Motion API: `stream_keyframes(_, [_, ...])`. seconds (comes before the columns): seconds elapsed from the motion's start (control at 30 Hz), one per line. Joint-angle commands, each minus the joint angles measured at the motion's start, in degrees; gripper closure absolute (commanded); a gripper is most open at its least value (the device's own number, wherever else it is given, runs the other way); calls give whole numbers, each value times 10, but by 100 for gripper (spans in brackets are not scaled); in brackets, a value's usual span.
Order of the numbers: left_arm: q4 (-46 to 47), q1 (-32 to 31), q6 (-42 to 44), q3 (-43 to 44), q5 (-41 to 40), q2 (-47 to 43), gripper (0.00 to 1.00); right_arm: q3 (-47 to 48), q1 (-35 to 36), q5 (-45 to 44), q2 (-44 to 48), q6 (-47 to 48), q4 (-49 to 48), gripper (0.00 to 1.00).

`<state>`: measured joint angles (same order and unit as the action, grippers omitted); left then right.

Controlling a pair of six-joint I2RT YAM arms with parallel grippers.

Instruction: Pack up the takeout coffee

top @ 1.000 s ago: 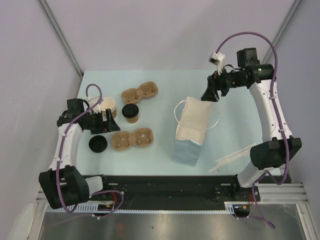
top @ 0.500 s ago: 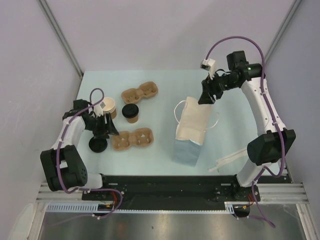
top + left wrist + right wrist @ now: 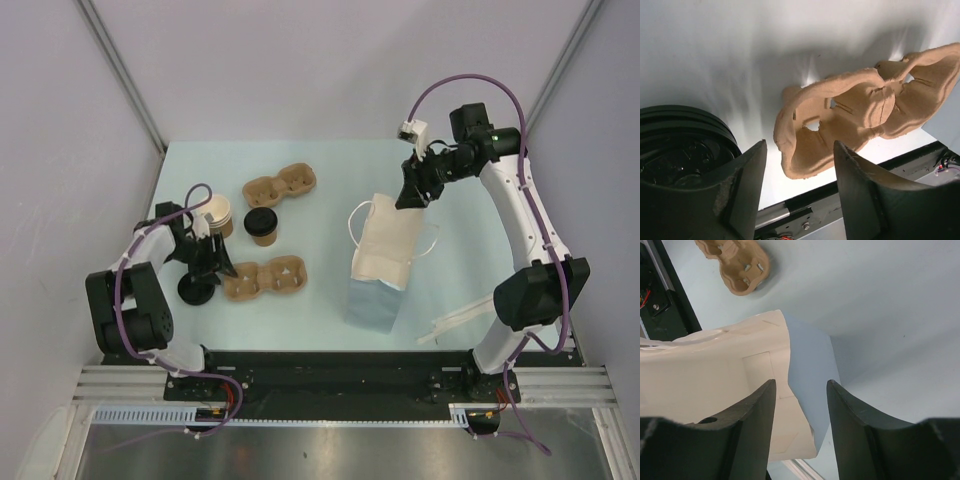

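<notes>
— Where is the top camera sitting?
— It's hanging above and behind my bases, looking down on the whole pale blue table (image 3: 330,180).
— And your wrists?
— My left camera is peering close past my dark left fingers (image 3: 735,200) at the brown moulded-pulp cup carrier (image 3: 840,125); my right one is looking down past my right fingers (image 3: 745,440) at the blue paper bag (image 3: 807,360). The top view is sharing both.

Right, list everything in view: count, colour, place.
takeout coffee: 1, brown with black lid, centre-left
open cups: a nested stack, tan, left of the coffee
loose lid: 1, black, near left
cup carriers: 2, brown, one behind the coffee, one before it
paper bag: 1, blue outside, cream inside, centre-right
sticks: count unclear, white, near right
table: 1, pale blue
left tool: 1, black, open beside loose lid
right tool: 1, black, part shut at bag's far end
</notes>
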<state>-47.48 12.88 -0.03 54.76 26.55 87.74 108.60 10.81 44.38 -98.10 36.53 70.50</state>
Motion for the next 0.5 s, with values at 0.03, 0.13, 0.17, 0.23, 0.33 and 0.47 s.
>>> stream_keyframes(0.03, [22,-14,-1,3,10,10,47,7,4,1,-6,2,-6,50])
stream_keyframes(0.13, [28,-32,-1,3,13,13,57,9,4,2,-8,-1,-6,50])
stream_keyframes(0.17, [28,-39,14,3,12,15,59,10,4,2,-9,-1,-6,51])
stream_keyframes(0.23, [26,-44,18,10,12,23,66,12,3,3,-11,-1,-4,50])
stream_keyframes(0.33, [8,-52,36,31,4,31,79,16,2,4,-14,-1,-3,51])
stream_keyframes(0.47, [-16,-68,69,46,-7,23,98,21,1,7,-17,-1,-1,51])
